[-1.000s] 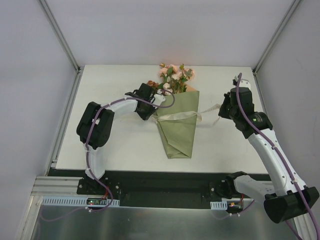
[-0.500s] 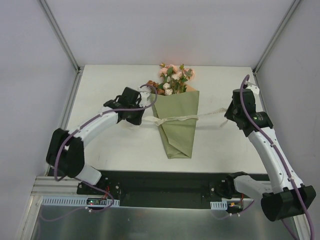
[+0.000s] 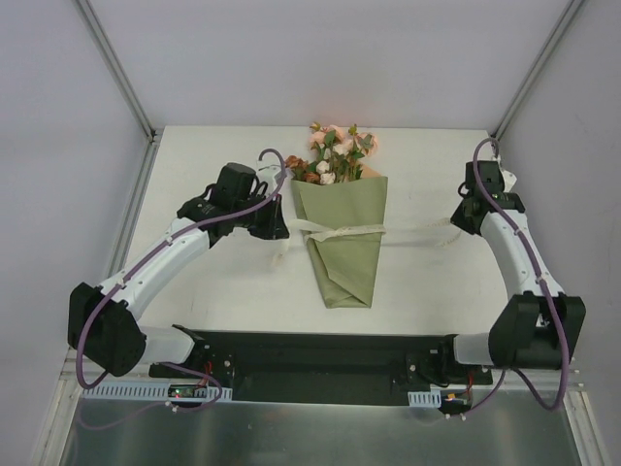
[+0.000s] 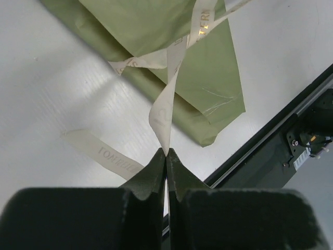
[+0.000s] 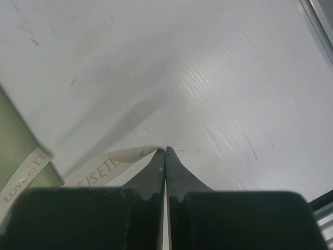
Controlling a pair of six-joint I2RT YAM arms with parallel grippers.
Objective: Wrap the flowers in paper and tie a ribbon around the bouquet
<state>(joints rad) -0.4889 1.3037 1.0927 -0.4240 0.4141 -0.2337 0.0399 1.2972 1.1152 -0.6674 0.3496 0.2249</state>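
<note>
On the white table (image 3: 223,282), toward the back edge, the bouquet (image 3: 342,209) is basically built already. The flowers (image 3: 335,160) poke out the far end of the olive paper (image 3: 344,267), which is folded into a cone with its tip pointing at the near edge, so the wrapping part looks done to me. The ribbon (image 3: 351,230) runs across the middle of the cone and crosses itself near the cone's left edge, though I can't tell if that's a real knot or just one crossover. Grip-wise, the left gripper (image 4: 166,152) is pinched tight on one ribbon end just off the cone's left side. The right gripper (image 5: 166,150) is pinched tight on the other end, well out to the right, with the strip stretched between them. What's left, I'd guess: cinch it down, finish the knot or bow, let go.
</note>
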